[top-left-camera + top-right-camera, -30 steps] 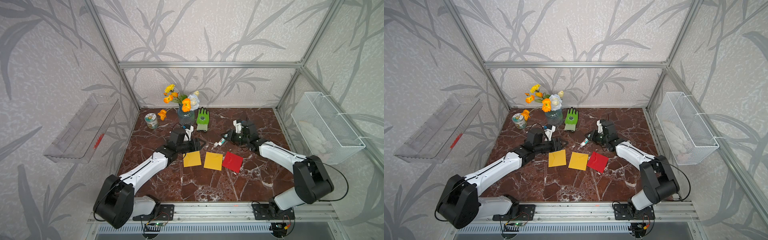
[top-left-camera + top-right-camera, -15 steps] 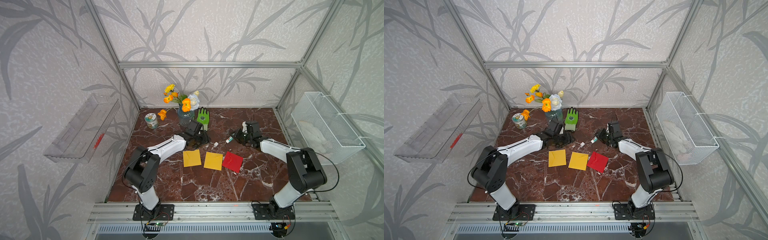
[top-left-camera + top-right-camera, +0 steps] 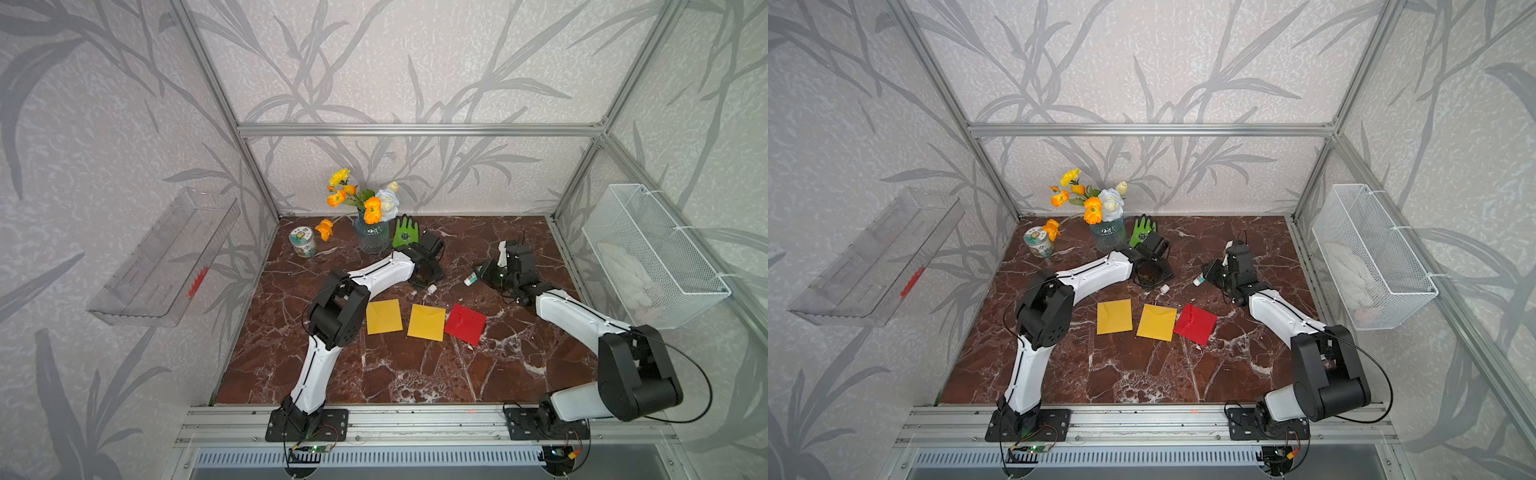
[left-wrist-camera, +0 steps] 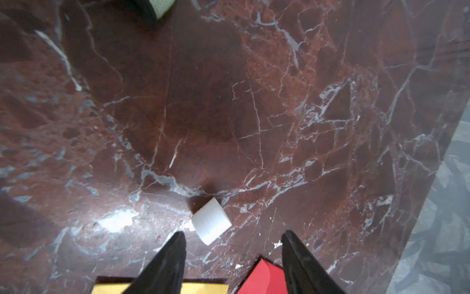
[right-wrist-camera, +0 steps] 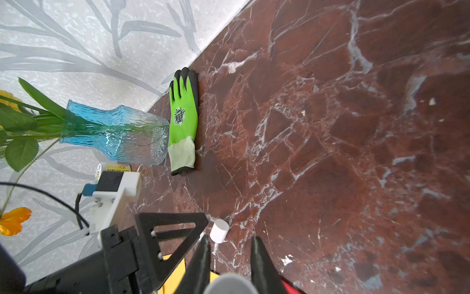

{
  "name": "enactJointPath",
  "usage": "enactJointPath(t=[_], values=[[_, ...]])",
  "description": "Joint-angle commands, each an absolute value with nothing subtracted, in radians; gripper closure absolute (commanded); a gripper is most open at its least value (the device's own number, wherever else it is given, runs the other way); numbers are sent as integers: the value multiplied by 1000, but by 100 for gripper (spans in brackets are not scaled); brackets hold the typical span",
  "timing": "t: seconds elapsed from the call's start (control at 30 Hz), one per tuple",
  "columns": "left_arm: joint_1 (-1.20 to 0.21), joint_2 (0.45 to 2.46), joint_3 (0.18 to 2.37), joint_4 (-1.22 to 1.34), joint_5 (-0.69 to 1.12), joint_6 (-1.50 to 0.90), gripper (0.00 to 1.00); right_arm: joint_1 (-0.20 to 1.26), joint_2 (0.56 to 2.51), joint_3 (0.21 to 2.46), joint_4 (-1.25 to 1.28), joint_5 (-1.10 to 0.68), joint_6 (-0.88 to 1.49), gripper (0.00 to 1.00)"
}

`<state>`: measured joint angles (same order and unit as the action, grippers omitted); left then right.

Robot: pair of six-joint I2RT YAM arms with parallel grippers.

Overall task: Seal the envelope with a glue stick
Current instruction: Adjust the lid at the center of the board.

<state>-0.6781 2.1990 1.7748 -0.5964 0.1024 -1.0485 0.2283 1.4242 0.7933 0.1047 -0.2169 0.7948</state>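
White cap [image 4: 211, 221] is lying on the desk [image 4: 254, 101] before the spread, empty left gripper [image 4: 236, 236]. Right gripper [image 3: 1210, 276] is pinching the glue stick [image 3: 1199, 280] behind the envelopes [image 3: 426, 322]; bringing its tip down gently is looking wise.

Marble tabletop [image 3: 415, 374], three envelopes [image 3: 426, 322], white cap [image 3: 432, 288], green glove [image 3: 405, 232], vase [image 3: 372, 237], tin [image 3: 302, 242]

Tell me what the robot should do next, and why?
Probably lower the left gripper and pick up the white cap. The right gripper is shut on the glue stick, and its white cap already lies on the table by the open left gripper.
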Motion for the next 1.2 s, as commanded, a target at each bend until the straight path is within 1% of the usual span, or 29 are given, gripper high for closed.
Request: enactJointPath(t=[0.0, 0.23, 0.5, 0.73, 0.97, 1.17], values=[[-692, 2248, 1881, -773, 30, -1015, 43, 211, 1374, 749, 102, -181, 771, 100], [-713, 2343, 2045, -932, -42, -967, 46, 180, 1320, 672, 142, -187, 787, 100], [-735, 2445, 2185, -1017, -37, -954, 47, 142, 1305, 634, 169, -224, 799, 100], [-736, 2465, 2188, -1039, -48, -955, 51, 119, 1310, 611, 192, -253, 806, 100], [-737, 2464, 2188, -1052, -67, -948, 62, 106, 1319, 599, 203, -273, 810, 100], [-737, 2441, 2188, -1056, -67, -925, 65, 106, 1328, 600, 206, -285, 811, 100]])
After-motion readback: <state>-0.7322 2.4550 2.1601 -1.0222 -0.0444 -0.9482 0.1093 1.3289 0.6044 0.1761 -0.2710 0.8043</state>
